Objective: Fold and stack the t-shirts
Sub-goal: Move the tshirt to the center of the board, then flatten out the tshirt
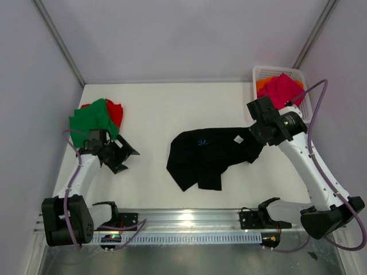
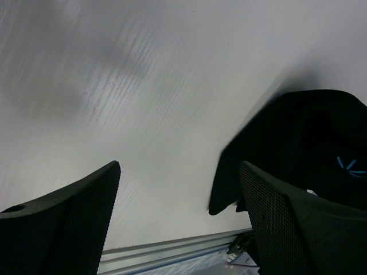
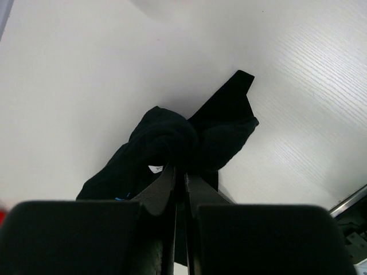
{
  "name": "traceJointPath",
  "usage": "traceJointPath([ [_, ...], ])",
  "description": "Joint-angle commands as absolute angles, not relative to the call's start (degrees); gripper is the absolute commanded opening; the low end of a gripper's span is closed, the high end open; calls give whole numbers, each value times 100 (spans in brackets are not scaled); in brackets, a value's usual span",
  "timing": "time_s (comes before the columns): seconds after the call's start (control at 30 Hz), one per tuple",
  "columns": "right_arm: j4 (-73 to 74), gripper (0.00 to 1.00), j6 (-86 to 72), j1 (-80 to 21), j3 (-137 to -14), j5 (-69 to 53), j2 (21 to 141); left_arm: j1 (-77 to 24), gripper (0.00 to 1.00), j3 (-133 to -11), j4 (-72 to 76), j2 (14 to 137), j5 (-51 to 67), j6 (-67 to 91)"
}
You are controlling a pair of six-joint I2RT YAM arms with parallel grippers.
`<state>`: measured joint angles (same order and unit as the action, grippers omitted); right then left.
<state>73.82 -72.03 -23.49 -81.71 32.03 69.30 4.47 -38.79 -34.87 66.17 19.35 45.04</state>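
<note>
I have the right gripper (image 3: 179,172) pinched tight on a bunched fold of the soft black t-shirt (image 1: 206,157), which lies crumpled in the middle of the smooth white table (image 1: 160,109). The left gripper (image 2: 179,171) stands wide, its dimpled pads (image 2: 86,212) holding nothing. At far left, the green t-shirt (image 1: 92,120) overlaps the red t-shirt (image 1: 117,112).

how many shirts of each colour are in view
black shirt: 1
green shirt: 1
red shirt: 1
magenta-pink shirt: 1
orange shirt: 1
total: 5
</note>
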Motion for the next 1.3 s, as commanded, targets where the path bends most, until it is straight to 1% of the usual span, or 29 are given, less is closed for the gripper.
traceJointPath([
  [0.0, 7191, 3, -7366, -2338, -8086, 3507, 6952, 439, 87, -4087, -3559, 6443, 2056, 4579],
  [0.07, 7058, 3, -7269, -2338, -7946, 3454, 7005, 440, 87, -4096, -3568, 6407, 2258, 4605],
  [0.13, 6673, 3, -6840, -2338, -7709, 3332, 7093, 439, 88, -4078, -3516, 6381, 2573, 4649],
  [0.17, 6375, 10, -6394, -2338, -7595, 3192, 7119, 439, 87, -4043, -3472, 6320, 2645, 4719],
  [0.2, 5659, 21, -5572, -2338, -7307, 3051, 7128, 439, 87, -3973, -3437, 6285, 2698, 4755],
  [0.27, 5319, 45, -5450, -2338, -6980, 3137, 7093, 440, 88, -3911, -3436, 6205, 2672, 4781],
  [0.3, 4830, 47, -5293, -2338, -6639, 3199, 7041, 439, 88, -3868, -3454, 6127, 2637, 4764],
  [0.37, 4545, 51, -4958, -2338, -6426, 3557, 6944, 448, 88, -3858, -3594, 6065, 2558, 4711],
  [0.47, 4534, 52, -4746, -2338, -6354, 4032, 6943, 440, 88, -3832, -3674, 5994, 2540, 4667],
  [0.57, 4745, 53, -4667, -2338, -6477, 4174, 6909, 439, 88, -3823, -3691, 5968, 2505, 4650],
  [0.67, 4851, 53, -4650, -2338, -6478, 4157, 6803, 439, 88, -3823, -3665, 5994, 2496, 4658],
  [0.73, 4965, 53, -4667, -2338, -6478, 3860, 6768, 440, 88, -3832, -3648, 6020, 2496, 4684],
  [0.77, 5070, 52, -4763, -2338, -6486, 3658, 6733, 448, 88, -3832, -3647, 6021, 2496, 4693],
  [0.8, 5080, 52, -4798, -2338, -6452, 3073, 6724, 440, 88, -3832, -3639, 6021, 2479, 4702],
  [0.87, 5036, 52, -4904, -2338, -6294, 2333, 6715, 440, 88, -3832, -3639, 6029, 2444, 4711],
  [0.9, 4871, 52, -5009, -2338, -6023, 1920, 6706, 439, 88, -3841, -3647, 6038, 2426, 4711],
  [0.93, 4713, 52, -5027, -2338, -5855, 1089, 6689, 448, 88, -3841, -3647, 6047, 2426, 4711],
  [1.0, 4011, 52, -4923, -2347, -5242, 294, 6610, 439, 88, -3867, -3665, 6073, 2408, 4711],
  [1.03, 3721, 52, -4817, -2347, -5056, -380, 6583, 439, 88, -3876, -3682, 6091, 2417, 4711],
  [1.13, 3217, 53, -4467, -2373, -4624, -650, 6626, 439, 88, -3902, -3718, 6100, 2399, 4711],
  [1.27, 3313, 53, -4438, -2373, -4439, -817, 6916, 439, 88, -4007, -3858, 6170, 2391, 4632],
])
